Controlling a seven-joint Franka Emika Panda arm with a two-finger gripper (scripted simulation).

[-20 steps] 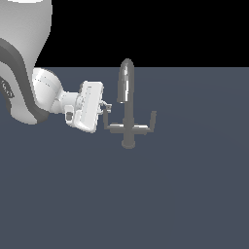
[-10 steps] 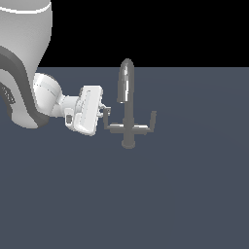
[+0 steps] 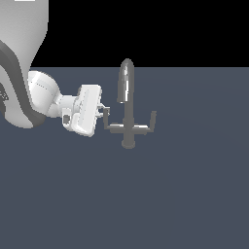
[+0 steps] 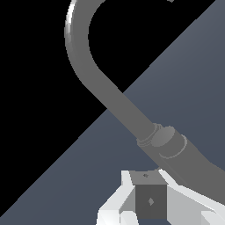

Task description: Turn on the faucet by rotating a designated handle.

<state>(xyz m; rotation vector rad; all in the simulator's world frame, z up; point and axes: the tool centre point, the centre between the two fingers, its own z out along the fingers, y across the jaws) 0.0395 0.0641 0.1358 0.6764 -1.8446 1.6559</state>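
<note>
The floor (image 3: pixel 146 194) is flat and dark blue-grey, and it is black behind it. The faucet (image 3: pixel 127 104) stands on the floor near the middle. It is grey and shiny, with a tall bent spout and two side arms. The handle (image 3: pixel 108 121) sticks out toward the exterior view's left, tip up. The white gripper (image 3: pixel 103 113) is right beside that tip. Whether its fingers are gripping cannot be told.

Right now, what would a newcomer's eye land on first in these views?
The faucet, grey with a tall arched glossy spout, stands alone mid-scene on the dark floor. From the exterior view's left, the big white arm brings its gripper right up to the handle.
</note>
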